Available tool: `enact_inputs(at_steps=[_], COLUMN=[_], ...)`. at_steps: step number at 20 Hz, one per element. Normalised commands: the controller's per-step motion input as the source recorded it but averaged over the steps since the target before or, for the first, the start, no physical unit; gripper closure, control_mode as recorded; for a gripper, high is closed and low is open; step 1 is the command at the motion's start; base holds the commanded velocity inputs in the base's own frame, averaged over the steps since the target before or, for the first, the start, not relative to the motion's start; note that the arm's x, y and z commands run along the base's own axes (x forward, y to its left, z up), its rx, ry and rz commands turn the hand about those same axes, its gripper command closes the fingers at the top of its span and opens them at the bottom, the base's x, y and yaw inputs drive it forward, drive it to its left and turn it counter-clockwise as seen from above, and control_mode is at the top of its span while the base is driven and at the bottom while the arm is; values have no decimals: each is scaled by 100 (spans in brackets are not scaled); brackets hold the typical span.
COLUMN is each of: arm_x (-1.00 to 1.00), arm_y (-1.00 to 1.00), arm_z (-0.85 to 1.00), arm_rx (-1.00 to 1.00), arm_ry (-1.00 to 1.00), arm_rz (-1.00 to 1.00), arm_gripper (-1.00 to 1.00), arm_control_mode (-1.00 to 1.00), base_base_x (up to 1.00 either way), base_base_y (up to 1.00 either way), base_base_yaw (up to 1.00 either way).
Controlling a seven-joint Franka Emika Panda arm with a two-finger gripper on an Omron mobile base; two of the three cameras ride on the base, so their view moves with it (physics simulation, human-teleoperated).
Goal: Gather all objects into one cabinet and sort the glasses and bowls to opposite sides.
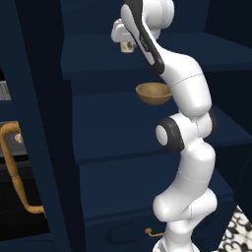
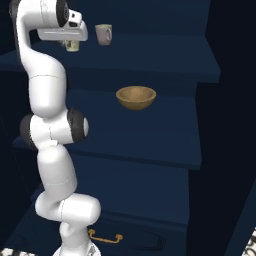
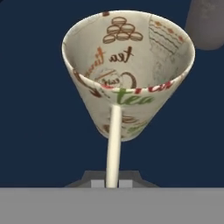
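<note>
My gripper is shut on the handle of the cream mug, a pale printed cup whose open mouth faces the hand camera. In the base views the gripper holds the cream mug just over the upper shelf of the dark navy cabinet. The grey-beige mug stands on that same shelf, to the cream mug's right. One shelf lower sits the tan wooden bowl. I cannot tell whether the cream mug touches the shelf.
The open cabinet door with its curved brass-orange handle stands at the left. Below the shelves is a navy drawer with a brass pull. The shelf under the bowl's shelf lies bare around my arm.
</note>
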Motion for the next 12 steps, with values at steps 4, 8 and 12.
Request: enact_inputs(at_steps=[4, 8, 12], arm_x=[25, 0, -30], arm_y=[0, 0, 0], arm_z=[-8, 1, 2], arm_rx=[0, 0, 0], arm_ry=[0, 0, 0], arm_rz=[0, 0, 0], arm_gripper=[-100, -100, -100], arm_control_mode=[-100, -100, -100], base_base_x=[0, 0, 0], base_base_y=[0, 0, 0], base_base_yaw=[0, 0, 0])
